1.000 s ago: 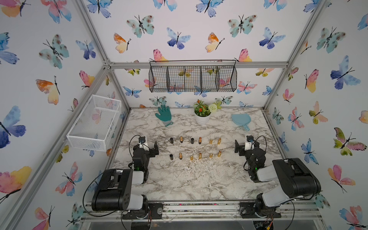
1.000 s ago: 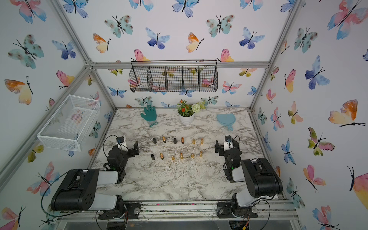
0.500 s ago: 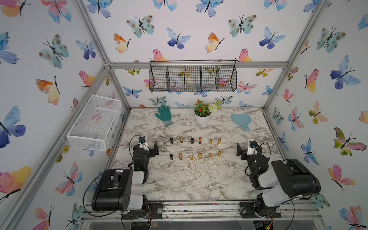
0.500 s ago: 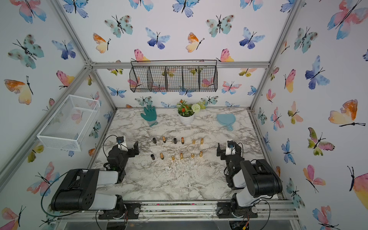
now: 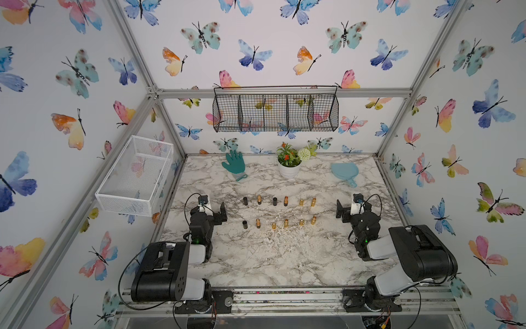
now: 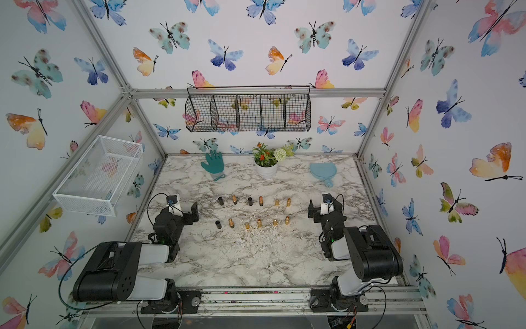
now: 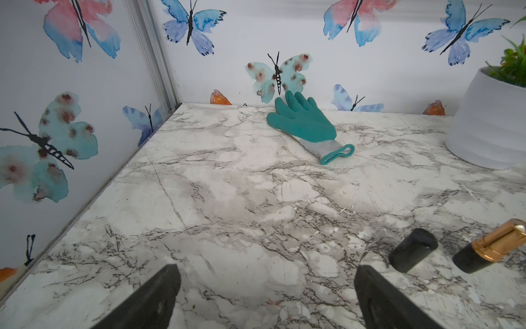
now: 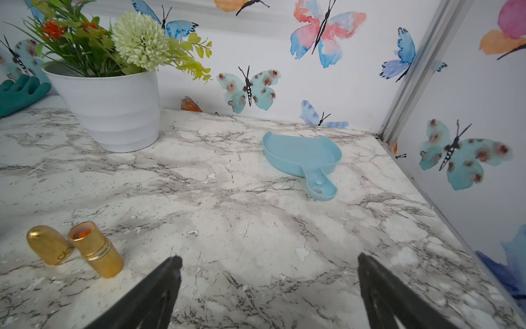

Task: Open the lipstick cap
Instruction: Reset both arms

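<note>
Right now my left claw (image 7: pixel 264 275) and right claw (image 8: pixel 269 263) both sit spread apart, gripping nothing. The lipsticks (image 5: pixel 286 200) sit in two rows on the bench (image 5: pixel 270 256) between them, touched by neither.

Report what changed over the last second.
The right end effector drew back toward its base half a second ago, then came forward again to about where it started. It is open and took hold of nothing. The left end effector stayed put, open and empty. The two rows of lipsticks and caps did not move.
</note>
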